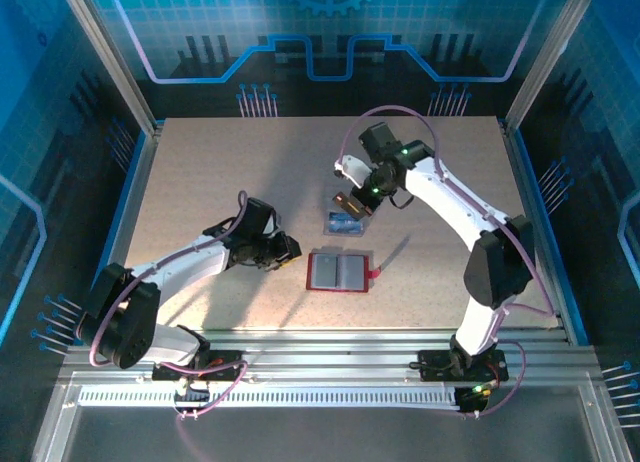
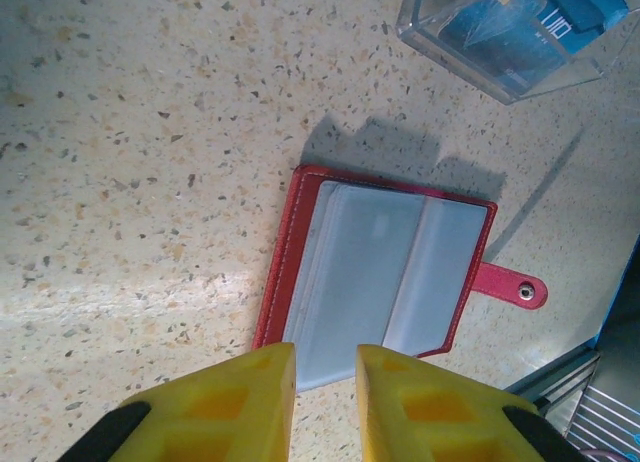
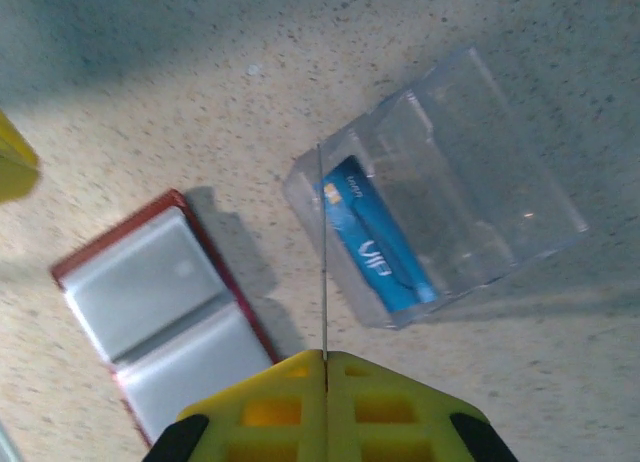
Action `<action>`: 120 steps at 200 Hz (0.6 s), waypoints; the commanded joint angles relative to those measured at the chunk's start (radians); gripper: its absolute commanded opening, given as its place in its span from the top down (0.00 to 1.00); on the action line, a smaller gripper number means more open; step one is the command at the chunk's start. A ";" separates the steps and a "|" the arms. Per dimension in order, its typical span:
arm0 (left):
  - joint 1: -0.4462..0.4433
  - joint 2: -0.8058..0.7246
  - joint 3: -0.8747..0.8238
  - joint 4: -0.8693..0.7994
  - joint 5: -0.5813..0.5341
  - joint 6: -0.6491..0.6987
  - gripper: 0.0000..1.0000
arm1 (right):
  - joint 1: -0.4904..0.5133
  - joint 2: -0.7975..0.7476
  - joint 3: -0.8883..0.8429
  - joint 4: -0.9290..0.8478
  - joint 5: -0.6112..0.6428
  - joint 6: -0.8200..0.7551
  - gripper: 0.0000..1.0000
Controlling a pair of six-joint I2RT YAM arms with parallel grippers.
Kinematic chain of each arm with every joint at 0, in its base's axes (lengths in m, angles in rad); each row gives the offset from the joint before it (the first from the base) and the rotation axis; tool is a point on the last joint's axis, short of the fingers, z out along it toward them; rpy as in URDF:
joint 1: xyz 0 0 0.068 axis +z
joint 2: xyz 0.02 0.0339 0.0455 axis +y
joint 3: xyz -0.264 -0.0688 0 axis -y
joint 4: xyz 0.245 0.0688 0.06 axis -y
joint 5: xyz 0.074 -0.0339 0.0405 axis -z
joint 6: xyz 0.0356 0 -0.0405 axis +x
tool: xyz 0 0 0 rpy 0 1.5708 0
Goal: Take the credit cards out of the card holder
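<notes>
You are looking at a task that is nearing its end, as I judge it. Your right gripper [image 3: 325, 354] is clenching 1 thin card [image 3: 323, 242], which is showing edge-on as a fine line rising from its closed tips. It is hanging just above the clear box [image 3: 505, 187]. At least 1 blue card [image 3: 375, 237] is lying inside that box, just ahead of the tips; I cannot tell whether more are stacked under it.

The holder [image 3: 150, 302] is lying open and flat on the table [image 3: 150, 102], to the left of those tips and apart from the box. Its 2 grey pockets [image 2: 380, 262] are showing pale and plain, with no card edge peeking out. They are looking emptied, though a card tucked deep could be hiding from you. What is remaining, I am guessing, is dropping the pinched card into the box.

Your left gripper [image 2: 325, 357] is standing slightly parted and grasping nothing, with the holder's near edge just ahead of its tips. The holder is showing a red stitched rim, and a red tab [image 2: 510, 285] with a snap is sticking out to the right of those tips.
</notes>
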 commanded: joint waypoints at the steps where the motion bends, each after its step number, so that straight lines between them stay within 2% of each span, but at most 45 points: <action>1: 0.013 -0.035 -0.014 -0.033 -0.018 -0.007 0.76 | -0.014 0.076 0.104 -0.117 0.084 -0.217 1.00; 57: 0.028 -0.049 -0.017 -0.049 -0.021 -0.003 0.76 | -0.028 0.207 0.289 -0.200 0.079 -0.369 1.00; 120: 0.033 -0.048 -0.023 -0.050 -0.024 -0.012 0.76 | -0.034 0.357 0.467 -0.316 0.082 -0.474 1.00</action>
